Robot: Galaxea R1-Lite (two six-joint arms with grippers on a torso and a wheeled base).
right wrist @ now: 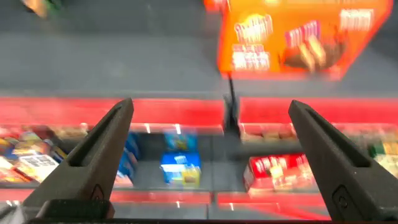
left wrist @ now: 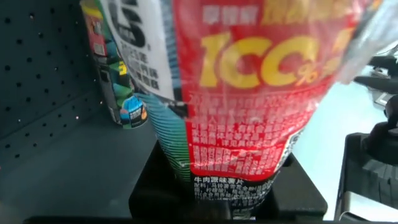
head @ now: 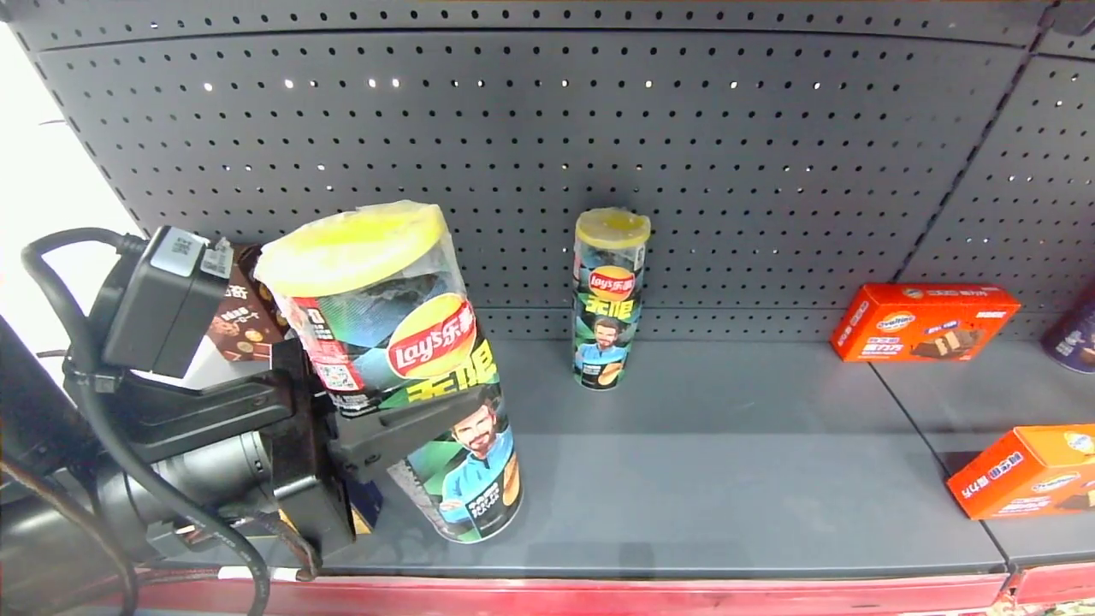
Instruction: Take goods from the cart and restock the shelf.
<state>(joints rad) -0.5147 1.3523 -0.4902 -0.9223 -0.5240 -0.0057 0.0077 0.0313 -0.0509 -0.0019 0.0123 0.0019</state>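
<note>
left pincer (head: 402,402) clamps chip can (head: 376,282) | shelf (head: 701,479) front-left | second can (head: 609,299) upright at back | orange boxes (head: 924,321) right

We count two tall cylindrical chip cans with yellow plastic lids: the near can (head: 428,342) and the far can (head: 609,299). We count two flat orange cardboard boxes, the back box (head: 924,321) and the front box (head: 1022,470). We see one brown snack packet (head: 244,312) and one dark purple container (head: 1074,338), cut off at the edge. The coloured packages (right wrist: 180,168) lower down are too blurred for us to count.
</note>
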